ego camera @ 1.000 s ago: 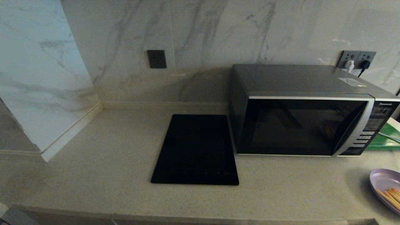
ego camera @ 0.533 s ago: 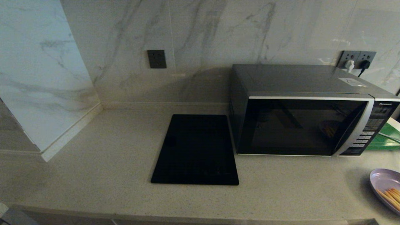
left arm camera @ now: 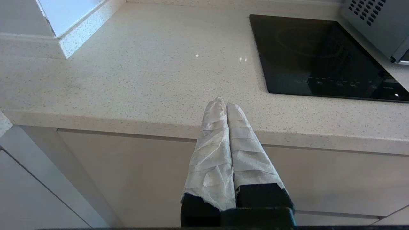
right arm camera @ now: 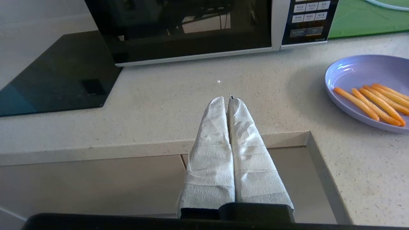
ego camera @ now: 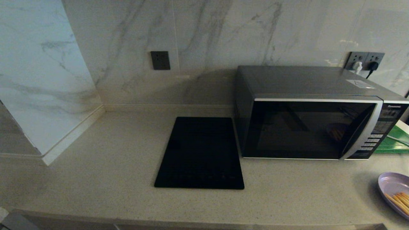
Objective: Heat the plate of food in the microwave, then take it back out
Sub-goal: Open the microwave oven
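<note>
The dark grey microwave [ego camera: 316,111] stands at the back right of the counter with its black glass door closed; the right wrist view shows it too [right arm camera: 185,28]. The lilac plate of food [ego camera: 394,193] rests on the counter at the far right, near the front edge, with orange sticks on it [right arm camera: 370,89]. My right gripper [right arm camera: 227,99] hovers at the counter's front edge, left of the plate, shut and empty. My left gripper [left arm camera: 222,103] hangs at the front edge left of the black slab, shut and empty. Neither gripper appears in the head view.
A flat black slab [ego camera: 201,153] lies on the counter left of the microwave. A green board [ego camera: 394,140] sits behind the microwave's right side. Marble walls close the back and left. Wall sockets [ego camera: 366,60] with plugs are above the microwave.
</note>
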You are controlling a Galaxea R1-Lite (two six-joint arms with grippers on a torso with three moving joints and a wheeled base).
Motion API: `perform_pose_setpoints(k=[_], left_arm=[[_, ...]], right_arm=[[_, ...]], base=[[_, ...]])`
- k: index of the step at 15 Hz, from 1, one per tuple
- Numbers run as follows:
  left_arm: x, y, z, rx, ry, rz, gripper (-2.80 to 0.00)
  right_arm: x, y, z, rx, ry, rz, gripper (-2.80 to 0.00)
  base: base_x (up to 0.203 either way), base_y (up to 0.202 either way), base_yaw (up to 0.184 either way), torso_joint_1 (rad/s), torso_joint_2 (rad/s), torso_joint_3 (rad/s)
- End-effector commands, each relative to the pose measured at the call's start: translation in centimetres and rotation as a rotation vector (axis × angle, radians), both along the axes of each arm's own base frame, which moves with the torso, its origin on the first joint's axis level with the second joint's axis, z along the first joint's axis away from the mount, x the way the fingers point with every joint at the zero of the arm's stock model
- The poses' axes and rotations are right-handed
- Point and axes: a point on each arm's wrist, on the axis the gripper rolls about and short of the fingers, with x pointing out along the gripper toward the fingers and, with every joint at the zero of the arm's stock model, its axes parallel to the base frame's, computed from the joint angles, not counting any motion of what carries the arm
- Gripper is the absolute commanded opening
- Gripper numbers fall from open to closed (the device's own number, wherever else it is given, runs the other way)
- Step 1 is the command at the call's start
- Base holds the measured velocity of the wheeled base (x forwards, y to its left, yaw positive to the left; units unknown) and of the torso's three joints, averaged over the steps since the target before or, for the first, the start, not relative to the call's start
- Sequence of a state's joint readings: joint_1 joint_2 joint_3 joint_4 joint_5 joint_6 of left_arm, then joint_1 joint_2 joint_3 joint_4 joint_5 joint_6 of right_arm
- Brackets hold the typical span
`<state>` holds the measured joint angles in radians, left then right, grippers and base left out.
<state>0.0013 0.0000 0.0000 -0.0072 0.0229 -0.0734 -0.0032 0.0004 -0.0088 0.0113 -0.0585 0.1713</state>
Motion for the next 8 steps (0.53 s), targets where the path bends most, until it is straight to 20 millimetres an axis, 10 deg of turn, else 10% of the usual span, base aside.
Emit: perform_pose_setpoints(k=[1, 8], left_arm=[[0.0, 0.0, 0.0, 0.0, 0.001, 0.0, -2.8], [0.0, 0.0, 0.0, 0.0, 0.0, 0.0, -2.8]], right_arm=[[-0.5, 0.0, 1.6, 0.006, -0.04, -0.005, -2.8], [1.0, -0.5, 12.1, 0.014, -0.019, -0.242, -2.8]], base=[[0.0, 0.0, 0.0, 0.0, 0.0, 0.0], [0.0, 0.0, 0.0, 0.0, 0.0, 0.0]])
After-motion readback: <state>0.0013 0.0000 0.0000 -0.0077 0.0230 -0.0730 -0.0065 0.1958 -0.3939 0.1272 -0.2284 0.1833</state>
